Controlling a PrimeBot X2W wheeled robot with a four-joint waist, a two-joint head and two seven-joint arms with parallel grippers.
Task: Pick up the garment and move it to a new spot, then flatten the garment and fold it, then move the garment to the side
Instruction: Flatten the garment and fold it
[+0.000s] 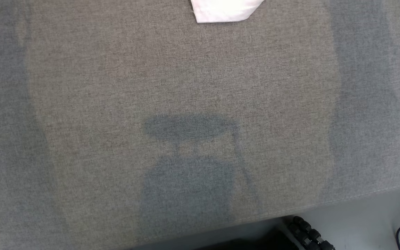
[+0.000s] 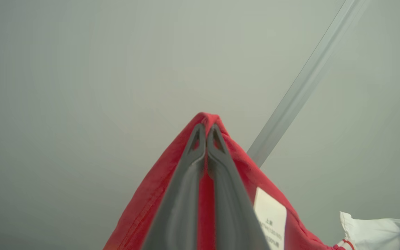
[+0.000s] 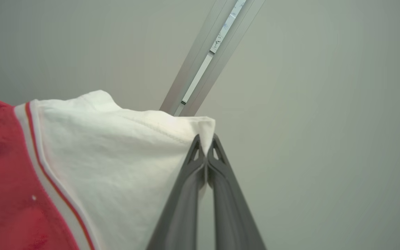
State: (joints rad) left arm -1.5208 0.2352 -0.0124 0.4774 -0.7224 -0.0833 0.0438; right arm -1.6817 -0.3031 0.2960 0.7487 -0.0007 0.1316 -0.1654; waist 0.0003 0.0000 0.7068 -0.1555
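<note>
Left gripper [image 2: 206, 129] pinching the red edge of the garment [image 2: 144, 205], right gripper [image 3: 206, 139] pinching its white corner, white tip [image 1: 224, 10] at 12 o'clock in head view, over grey fabric surface [image 1: 116, 86]

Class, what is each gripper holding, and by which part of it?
One red-and-white garment: the left gripper pinches a red fold, the right gripper a white corner.

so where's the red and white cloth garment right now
In the wrist views the red and white cloth garment is pinched by both arms: left gripper on a red fold, right gripper on a white corner.
</note>
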